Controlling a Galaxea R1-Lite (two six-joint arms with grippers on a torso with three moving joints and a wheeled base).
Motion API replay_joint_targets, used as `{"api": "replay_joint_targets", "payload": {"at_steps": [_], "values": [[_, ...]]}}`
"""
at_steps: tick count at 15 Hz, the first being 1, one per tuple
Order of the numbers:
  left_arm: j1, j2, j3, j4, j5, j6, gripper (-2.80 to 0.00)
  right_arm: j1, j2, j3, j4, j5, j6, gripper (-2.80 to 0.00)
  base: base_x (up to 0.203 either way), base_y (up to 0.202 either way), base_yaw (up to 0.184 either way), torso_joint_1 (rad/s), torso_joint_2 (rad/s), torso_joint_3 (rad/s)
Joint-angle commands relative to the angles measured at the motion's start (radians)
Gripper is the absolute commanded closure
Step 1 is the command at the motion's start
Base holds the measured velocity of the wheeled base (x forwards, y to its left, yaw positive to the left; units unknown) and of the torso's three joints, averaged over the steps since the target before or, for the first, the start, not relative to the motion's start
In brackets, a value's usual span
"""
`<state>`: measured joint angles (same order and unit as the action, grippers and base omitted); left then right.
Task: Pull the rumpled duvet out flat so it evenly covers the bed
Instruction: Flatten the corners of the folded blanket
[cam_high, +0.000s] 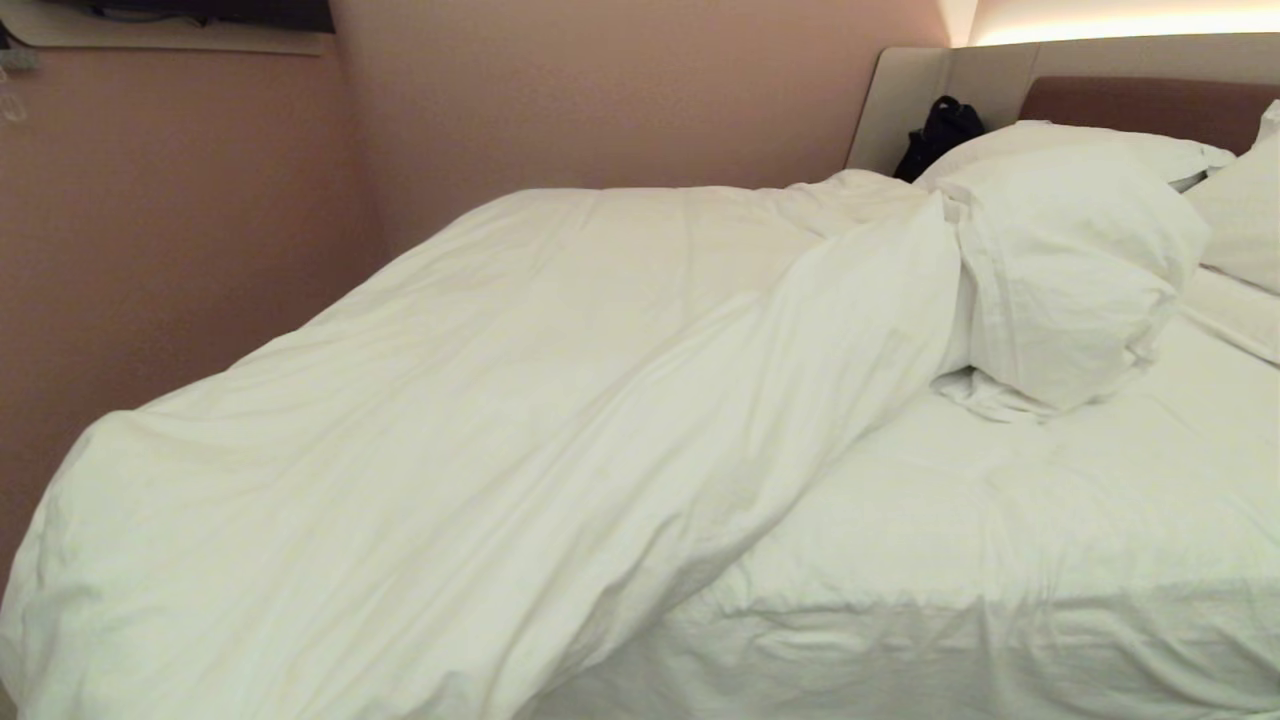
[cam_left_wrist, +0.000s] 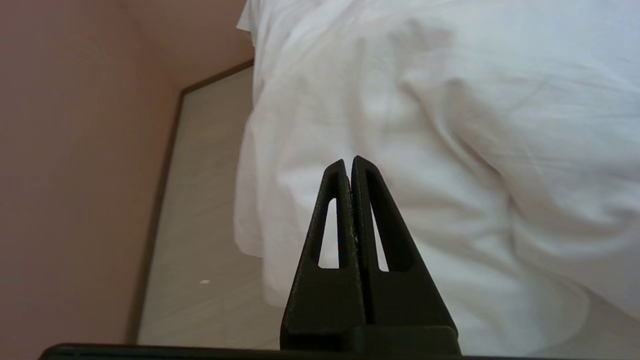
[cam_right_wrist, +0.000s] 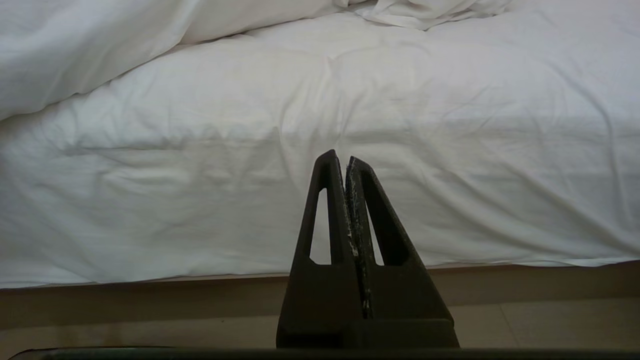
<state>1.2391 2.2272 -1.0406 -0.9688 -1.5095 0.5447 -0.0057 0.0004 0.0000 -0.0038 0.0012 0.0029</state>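
Nearest to you, both grippers have their black wedge-shaped fingers pressed together and hold nothing. The left gripper (cam_left_wrist: 350, 160) hangs in front of the soft, puffy drape of the duvet (cam_high: 480, 420) at the bed's corner, above pale floor (cam_left_wrist: 200, 210). The right gripper (cam_right_wrist: 340, 156) points at the smooth sheeted side of the bed (cam_high: 1000, 560).

In the head view, the wrinkled white duvet lies bunched from 7 o'clock toward 1 o'clock, leaving the mattress bare at 4 o'clock. Plump pillows (cam_high: 1080, 260) sit at 2 o'clock, before the brown padded headboard (cam_high: 1150, 105).
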Motion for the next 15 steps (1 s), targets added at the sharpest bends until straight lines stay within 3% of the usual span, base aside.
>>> {"api": "replay_joint_targets", "payload": {"at_steps": [1,4,9,12,15], "values": [[0.011,-0.007,-0.059,0.005,-0.008,-0.042,0.0,0.0,0.0,0.0,-0.001,0.0,0.0,0.0,0.0,0.0,0.0,0.0,0.0,0.0],[0.019,-0.025,-0.137,0.028,-0.007,-0.127,0.0,0.0,0.0,0.0,-0.001,0.0,0.0,0.0,0.0,0.0,0.0,0.0,0.0,0.0],[0.041,0.017,-0.417,0.018,-0.019,-0.326,0.0,0.0,0.0,0.0,-0.001,0.0,0.0,0.0,0.0,0.0,0.0,0.0,0.0,0.0],[0.041,0.086,-0.533,0.004,-0.043,-0.344,0.0,0.0,0.0,0.0,-0.001,0.0,0.0,0.0,0.0,0.0,0.0,0.0,0.0,0.0],[0.027,0.179,-0.768,-0.001,-0.053,-0.406,0.0,0.0,0.0,0.0,-0.001,0.0,0.0,0.0,0.0,0.0,0.0,0.0,0.0,0.0]]}}
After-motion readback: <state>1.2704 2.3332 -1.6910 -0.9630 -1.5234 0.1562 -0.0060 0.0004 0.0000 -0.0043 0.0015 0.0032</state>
